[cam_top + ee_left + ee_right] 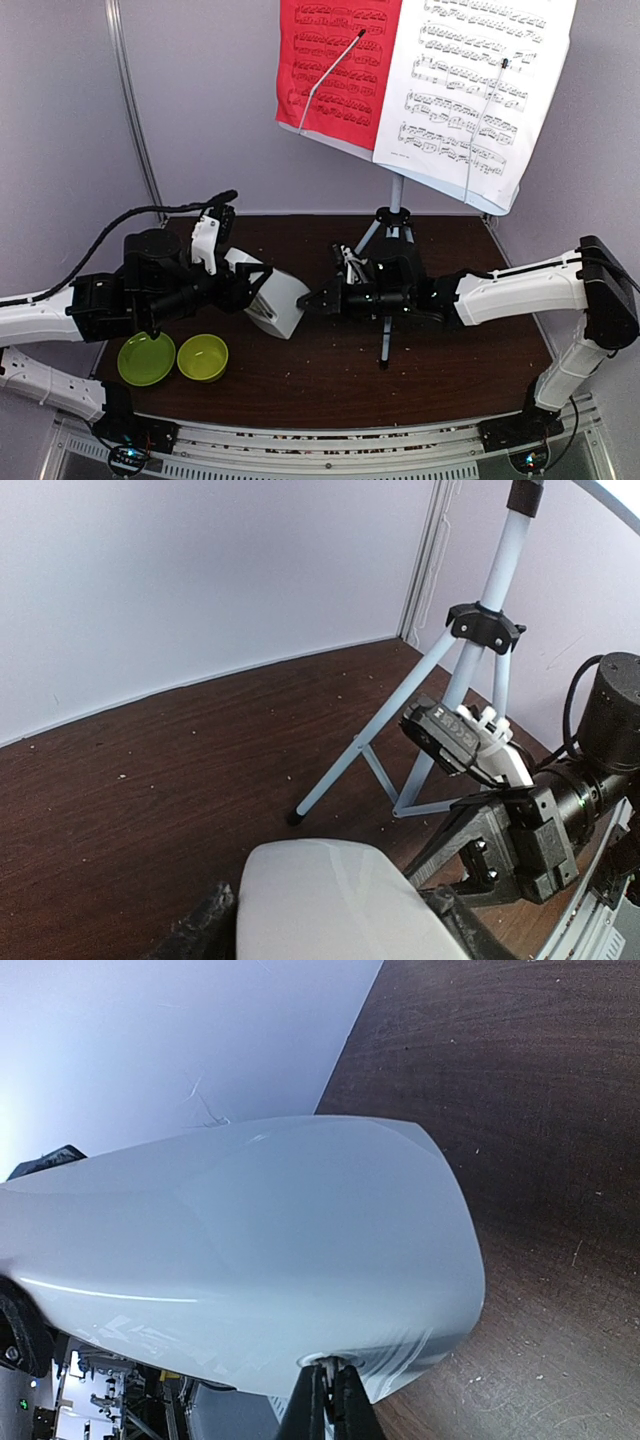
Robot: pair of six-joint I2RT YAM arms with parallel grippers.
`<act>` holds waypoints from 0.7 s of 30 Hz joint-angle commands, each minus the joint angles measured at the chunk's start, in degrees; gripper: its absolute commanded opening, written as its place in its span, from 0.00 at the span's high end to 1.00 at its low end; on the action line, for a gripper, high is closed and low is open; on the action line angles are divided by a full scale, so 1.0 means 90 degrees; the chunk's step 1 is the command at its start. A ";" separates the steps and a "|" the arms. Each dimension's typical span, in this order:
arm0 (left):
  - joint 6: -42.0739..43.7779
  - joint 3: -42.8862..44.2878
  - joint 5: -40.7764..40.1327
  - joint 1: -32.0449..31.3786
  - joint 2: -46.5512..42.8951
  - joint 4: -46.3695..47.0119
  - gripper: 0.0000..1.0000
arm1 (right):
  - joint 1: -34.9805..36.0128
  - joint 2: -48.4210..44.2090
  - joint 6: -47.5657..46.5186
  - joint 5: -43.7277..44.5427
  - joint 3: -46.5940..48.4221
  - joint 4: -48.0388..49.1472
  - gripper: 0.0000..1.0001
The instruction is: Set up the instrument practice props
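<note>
Left gripper (252,285) grasping metronome (285,305), center-left of top view, over table (300,385). Right gripper (318,300) clenched, tips at metronome's edge. I see stand (397,195) behind, upper right.

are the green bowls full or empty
Empty: the left bowl and right bowl show bare green insides.

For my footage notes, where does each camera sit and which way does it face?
Top: above and behind the arms, looking down on table and music stand; both arms show.
Left wrist: on the left arm, facing the stand's legs and right hand; own fingers flank the metronome.
Right wrist: on the right arm, close on the metronome; shut fingertips show.
All three share the metronome.
</note>
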 commanded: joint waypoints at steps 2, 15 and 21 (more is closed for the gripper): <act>-0.0039 0.0059 0.0080 -0.0074 -0.0212 0.0876 1.00 | -0.0281 0.0094 0.0591 0.0192 -0.0122 0.0569 1.00; 0.0052 0.0099 0.0060 -0.0074 -0.0129 0.0843 1.00 | -0.0372 0.0184 0.1290 0.0335 -0.0029 0.0700 1.00; 0.0060 0.0059 0.0088 -0.0074 -0.0090 0.0929 1.00 | -0.0384 0.0192 0.1655 0.0414 0.0029 0.0764 1.00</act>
